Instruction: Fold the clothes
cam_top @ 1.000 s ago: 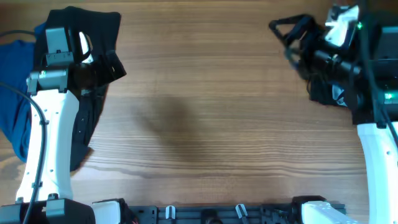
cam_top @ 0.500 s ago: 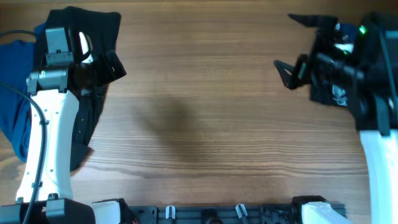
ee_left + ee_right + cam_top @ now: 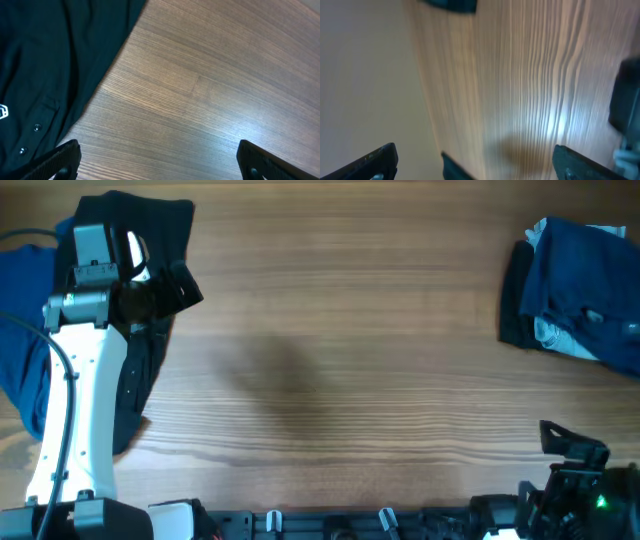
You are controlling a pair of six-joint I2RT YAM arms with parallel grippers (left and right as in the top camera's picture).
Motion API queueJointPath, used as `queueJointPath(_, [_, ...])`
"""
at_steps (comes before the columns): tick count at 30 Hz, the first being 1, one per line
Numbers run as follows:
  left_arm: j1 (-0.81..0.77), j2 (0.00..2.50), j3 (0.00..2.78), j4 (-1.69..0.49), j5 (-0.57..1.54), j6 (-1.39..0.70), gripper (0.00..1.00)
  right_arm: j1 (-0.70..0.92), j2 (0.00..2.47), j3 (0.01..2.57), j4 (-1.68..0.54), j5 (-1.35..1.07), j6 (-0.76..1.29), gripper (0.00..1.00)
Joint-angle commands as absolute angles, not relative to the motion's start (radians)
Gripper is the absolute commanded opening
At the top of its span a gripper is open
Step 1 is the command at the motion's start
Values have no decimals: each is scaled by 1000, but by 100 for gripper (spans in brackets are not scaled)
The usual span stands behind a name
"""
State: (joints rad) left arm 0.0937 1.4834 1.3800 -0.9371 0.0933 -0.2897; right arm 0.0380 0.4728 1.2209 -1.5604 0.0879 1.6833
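While both arms stand free of cloth, the work appears to be partly done. The left pincer (image 3: 178,284) hangs over the desk (image 3: 330,350) with its fingers spread wide and nothing between them. In the left wrist view the same pincer (image 3: 159,161) frames bare wood. The black garment (image 3: 45,60) lies just to its left, reaching beneath one fingertip, flat but rumpled, with small white lettering and snap studs showing. Seen from overhead, this black garment (image 3: 155,225) runs under the left arm. A loose blue garment (image 3: 25,340) lies beyond it, on the side away from the pincer. Neither looks folded, so both are judged to be work left.

The right pincer (image 3: 566,442) sits at the near edge of the desk, also spread and empty. Its wrist view is blurred, and the pincer (image 3: 475,159) shows wood grain, a dark object and a plain grey area between the tips. Well apart from it, toward the far edge, rests a compact navy bundle (image 3: 580,290) with layered edges. This bundle is judged to be the folded portion, though how neatly it is folded cannot be told.
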Motion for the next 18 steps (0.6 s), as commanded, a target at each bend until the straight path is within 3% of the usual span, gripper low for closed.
queueJointPath(1, [98,1487,1375,-935,84,-269,100,42,386,1104,-1477,299,1743,100])
queueJointPath(6, [98,1487,1375,-935,84,-269,100,42,279,895,-1002,411,1249,100])
queueJointPath(11, [98,1487,1375,-935,84,-269,100,43,222,634,-390,264,597,100])
queueJointPath(15, [98,1487,1375,-935,84,-269,100,43,215,479,-176,58,268,100])
queueJointPath(18, [98,1487,1375,-935,84,-269,100,42,209,399,-127,22,200,100])
